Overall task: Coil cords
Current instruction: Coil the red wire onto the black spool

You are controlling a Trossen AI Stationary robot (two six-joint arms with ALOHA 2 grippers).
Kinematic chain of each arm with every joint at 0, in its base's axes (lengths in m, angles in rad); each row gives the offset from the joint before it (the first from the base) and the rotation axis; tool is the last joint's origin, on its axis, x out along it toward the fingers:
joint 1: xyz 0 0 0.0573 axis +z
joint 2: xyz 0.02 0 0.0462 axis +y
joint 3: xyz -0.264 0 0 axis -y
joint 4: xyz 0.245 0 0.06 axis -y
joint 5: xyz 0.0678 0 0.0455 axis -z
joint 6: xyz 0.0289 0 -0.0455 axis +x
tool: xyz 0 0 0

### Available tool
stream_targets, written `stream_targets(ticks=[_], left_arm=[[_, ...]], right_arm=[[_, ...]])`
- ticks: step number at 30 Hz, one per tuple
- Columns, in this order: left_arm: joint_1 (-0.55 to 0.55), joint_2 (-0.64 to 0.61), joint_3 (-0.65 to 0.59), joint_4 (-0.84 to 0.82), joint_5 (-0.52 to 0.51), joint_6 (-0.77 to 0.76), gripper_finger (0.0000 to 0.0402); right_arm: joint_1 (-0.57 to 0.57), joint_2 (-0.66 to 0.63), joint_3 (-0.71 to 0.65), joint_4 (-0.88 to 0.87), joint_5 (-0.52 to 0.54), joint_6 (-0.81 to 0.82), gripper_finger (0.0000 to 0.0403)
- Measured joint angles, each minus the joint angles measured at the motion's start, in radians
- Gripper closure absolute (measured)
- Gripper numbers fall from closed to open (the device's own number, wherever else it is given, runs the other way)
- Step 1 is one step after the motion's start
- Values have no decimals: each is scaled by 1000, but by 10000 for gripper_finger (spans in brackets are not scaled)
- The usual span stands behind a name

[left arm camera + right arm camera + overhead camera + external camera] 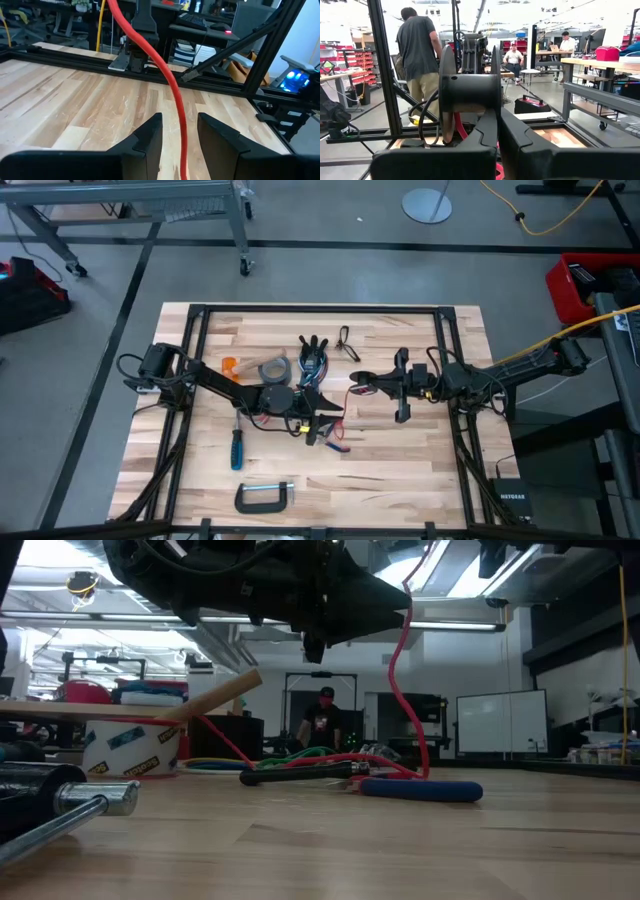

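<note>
A red cord (170,80) runs from a black spool (470,92) down to the table (425,770). My right gripper (499,112) is right of the table's middle (360,386) and is shut on the spool. My left gripper (180,117) is near the middle (325,425). It is open, with its fingers on either side of the red cord and a gap showing on both sides. A bundle of dark cords (313,358) and a small black cord loop (347,342) lie on the table farther back. My right gripper pinches one of the spool's two round flanges (496,75) at its edge between the two fingers. It comes in level from the table's right. The spool is lifted clear of the table, its axis across the fingers. The red cord (460,127) hangs from its core.
A grey tape roll (272,368) and an orange piece (230,365) lie behind my left arm. A blue-handled screwdriver (237,448) and a black C-clamp (265,497) lie near the front edge. A blue-handled tool (420,790) lies under my left gripper. People stand beyond the table.
</note>
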Motion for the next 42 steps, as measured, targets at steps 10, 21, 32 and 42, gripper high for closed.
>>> stream_targets(ticks=[10, 21, 32, 42], left_arm=[[0, 0, 0, -2, -12, 2, 286], [6, 0, 0, -3, -26, 7, 286], [5, -1, 0, -65, -26, 3, 338], [4, -4, 0, -116, -26, -48, 397]], right_arm=[[0, 2, 0, 2, 53, 0, 401], [0, 70, 0, 29, 32, -3, 401], [0, 79, 0, 52, 31, -5, 401], [0, 78, 0, -7, 33, -28, 401]])
